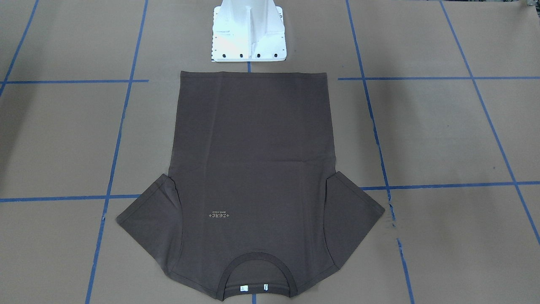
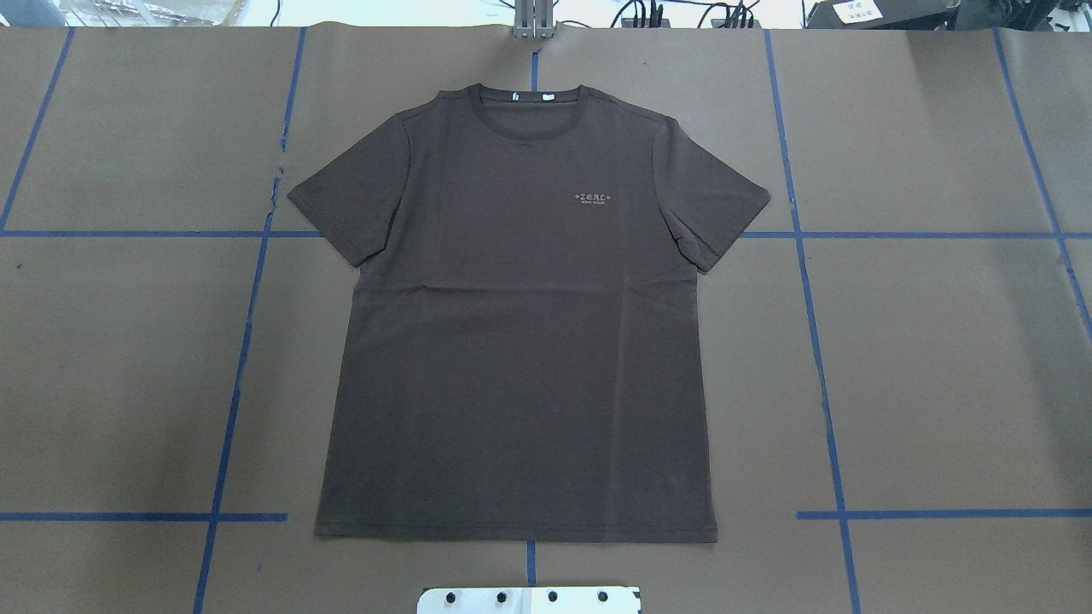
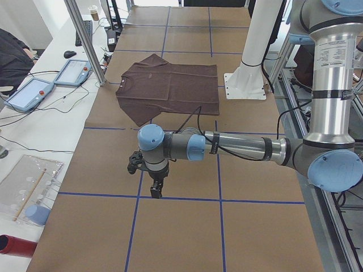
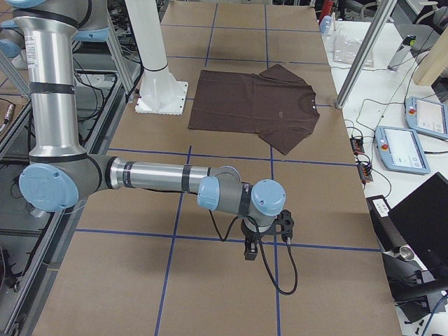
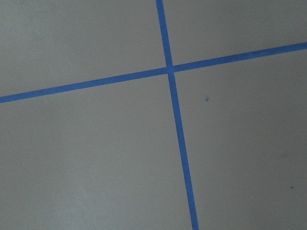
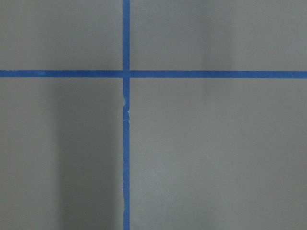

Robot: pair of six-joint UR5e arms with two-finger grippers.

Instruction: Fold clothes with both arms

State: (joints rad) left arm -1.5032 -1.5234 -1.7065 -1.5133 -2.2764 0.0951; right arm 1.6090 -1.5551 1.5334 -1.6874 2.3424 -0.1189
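Observation:
The dark brown T-shirt [image 2: 512,341] lies flat and face up in the middle of the table, collar [image 2: 531,109] away from the robot, pale logo [image 2: 595,199] on the chest. It also shows in the front view [image 1: 253,160] and both side views [image 3: 170,85] [image 4: 252,105]. My left gripper [image 3: 155,190] points down over a blue tape crossing, far off to the shirt's side. My right gripper [image 4: 250,252] does the same at the other end. Neither holds anything that I can see; I cannot tell whether they are open or shut.
Brown paper with a grid of blue tape lines [image 2: 819,358] covers the table. The white pedestal base [image 1: 248,31] stands just behind the shirt's hem. Tablets [image 3: 31,93] and a plastic tray [image 3: 28,187] lie off the table's far edge. Both wrist views show only paper and tape.

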